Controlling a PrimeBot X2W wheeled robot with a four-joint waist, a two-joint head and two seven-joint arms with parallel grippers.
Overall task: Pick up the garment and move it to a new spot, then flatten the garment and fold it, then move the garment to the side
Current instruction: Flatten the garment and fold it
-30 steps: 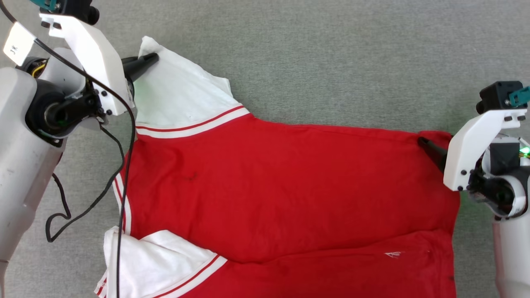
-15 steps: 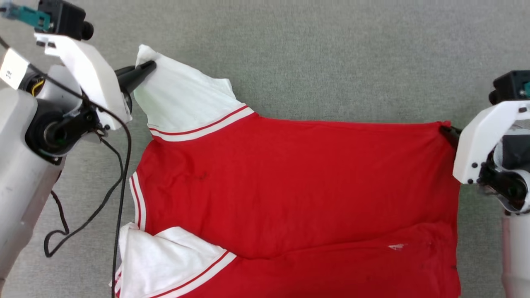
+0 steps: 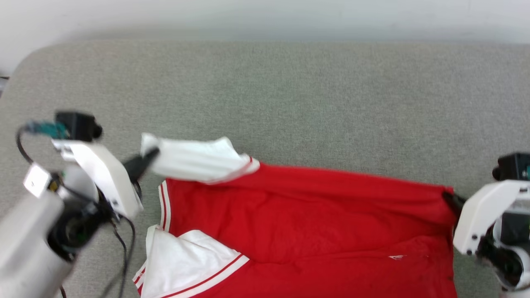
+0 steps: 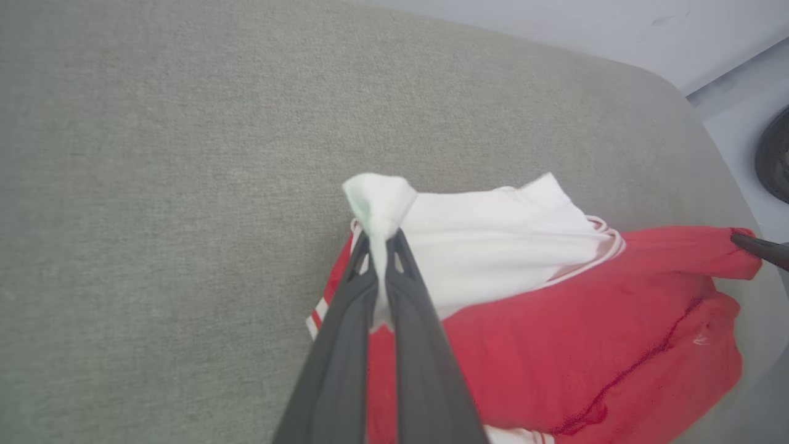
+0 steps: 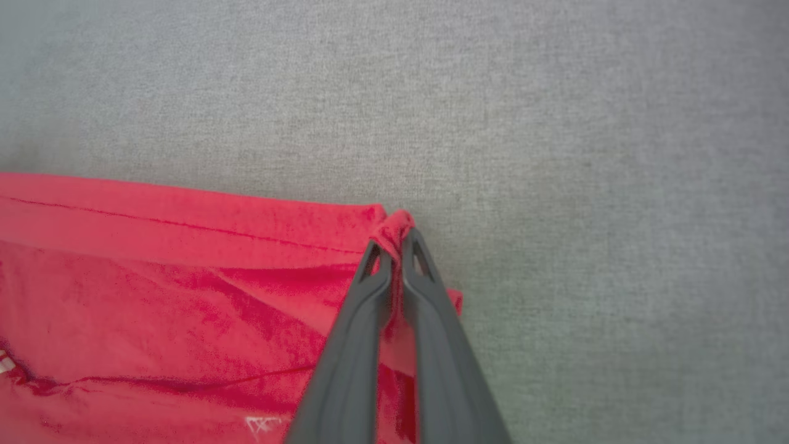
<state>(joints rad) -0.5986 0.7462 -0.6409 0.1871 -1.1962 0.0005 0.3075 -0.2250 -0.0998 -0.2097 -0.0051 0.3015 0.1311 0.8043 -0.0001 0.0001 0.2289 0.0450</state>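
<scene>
My left gripper [image 4: 382,239], two long dark fingers, is pinched tight on the bunched tip of a white short sleeve [image 4: 493,231] (a tuft of white cloth pokes out past the fingertips in the left wrist view). In the head view the left gripper [image 3: 150,155] sits at the left, blurred, with that sleeve [image 3: 194,159] stretching off to its right. My right gripper [image 5: 394,243] is clamped the same way, its fingers closed on a puckered red corner of the red jersey T-shirt [image 5: 154,290]. In the head view the right gripper [image 3: 449,198] is at the far right edge of the cloth. Between the two grips the far edge of the T-shirt [image 3: 310,215] runs as a fairly straight line. The red body spreads toward me from there, creased, and runs off the bottom of the head view. The second white sleeve [image 3: 186,260] lies at the lower left, just below a band of red-and-white striped trim [image 3: 165,203]. A small white mark [image 3: 395,257] sits on the red near the right side. Under it all is a flat grey-green woven surface [image 3: 290,91] with a rounded corner, and a pale wall [image 3: 248,16] stands beyond it.
</scene>
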